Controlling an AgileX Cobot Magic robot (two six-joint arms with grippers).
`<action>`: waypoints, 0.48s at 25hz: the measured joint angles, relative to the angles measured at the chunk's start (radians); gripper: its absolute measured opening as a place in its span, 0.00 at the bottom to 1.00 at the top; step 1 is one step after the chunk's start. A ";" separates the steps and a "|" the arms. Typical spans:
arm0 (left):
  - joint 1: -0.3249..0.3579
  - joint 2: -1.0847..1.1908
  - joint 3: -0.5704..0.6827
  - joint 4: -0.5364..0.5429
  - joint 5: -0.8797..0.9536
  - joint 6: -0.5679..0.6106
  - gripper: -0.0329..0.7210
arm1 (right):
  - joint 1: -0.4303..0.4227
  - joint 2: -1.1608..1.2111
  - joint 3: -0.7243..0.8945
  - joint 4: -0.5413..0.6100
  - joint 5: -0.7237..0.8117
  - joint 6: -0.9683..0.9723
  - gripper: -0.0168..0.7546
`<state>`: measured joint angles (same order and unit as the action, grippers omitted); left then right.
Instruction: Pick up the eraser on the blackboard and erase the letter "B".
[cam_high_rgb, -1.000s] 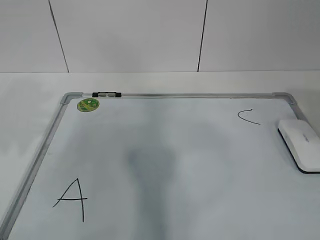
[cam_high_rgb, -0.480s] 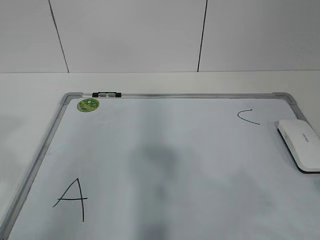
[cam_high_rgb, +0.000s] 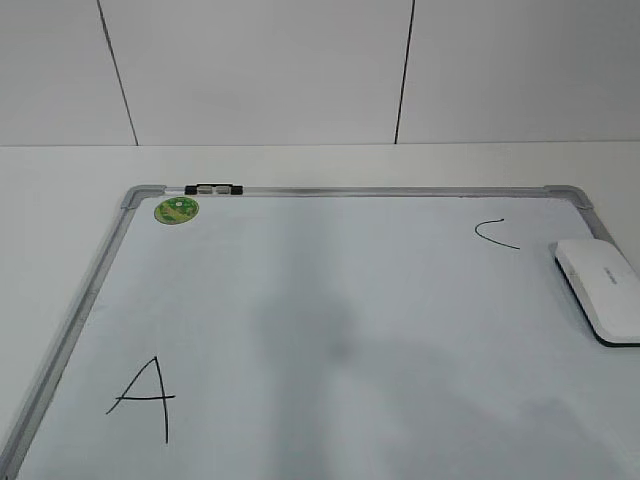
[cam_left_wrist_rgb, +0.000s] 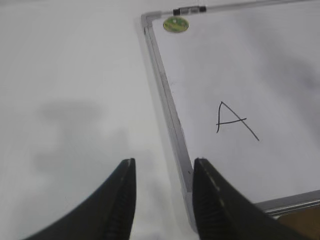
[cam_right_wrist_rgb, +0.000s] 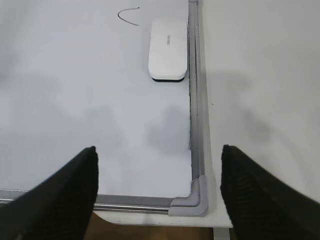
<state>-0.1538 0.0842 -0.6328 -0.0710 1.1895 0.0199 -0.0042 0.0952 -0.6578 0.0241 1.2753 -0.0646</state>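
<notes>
The blackboard (cam_high_rgb: 110, 265), a white dry-erase board with a silver-grey frame, lies flat on the table. The eraser (cam_high_rgb: 600, 288) lies on it at the right edge, below a black "C" (cam_high_rgb: 495, 233); it also shows in the right wrist view (cam_right_wrist_rgb: 168, 50), against the frame. A large "A" (cam_high_rgb: 145, 395) is at the lower left, also in the left wrist view (cam_left_wrist_rgb: 234, 120). No letter "B" shows in any view. My left gripper (cam_left_wrist_rgb: 162, 167) is open and empty over the board's left frame. My right gripper (cam_right_wrist_rgb: 159, 165) is wide open and empty above the board's near right corner (cam_right_wrist_rgb: 192, 200).
A round green sticker (cam_high_rgb: 176, 209) and a small black clip (cam_high_rgb: 212, 188) sit at the board's far left corner. A white tiled wall stands behind the white table (cam_high_rgb: 60, 190). The table's front edge shows under my right gripper.
The eraser has not moved. The dark shadow over the middle of the board has faded and spread toward the lower right. The grippers are out of the exterior view throughout.
</notes>
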 joint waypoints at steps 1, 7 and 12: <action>0.000 -0.040 0.000 0.000 0.008 0.000 0.43 | 0.000 -0.005 0.018 0.000 0.000 0.000 0.78; 0.000 -0.072 0.061 0.011 0.041 0.000 0.43 | 0.000 -0.060 0.110 0.012 0.004 -0.004 0.78; -0.001 -0.072 0.084 0.013 -0.027 0.000 0.43 | 0.000 -0.098 0.122 0.013 -0.022 -0.006 0.78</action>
<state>-0.1546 0.0119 -0.5484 -0.0580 1.1627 0.0199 -0.0042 -0.0029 -0.5354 0.0375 1.2530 -0.0701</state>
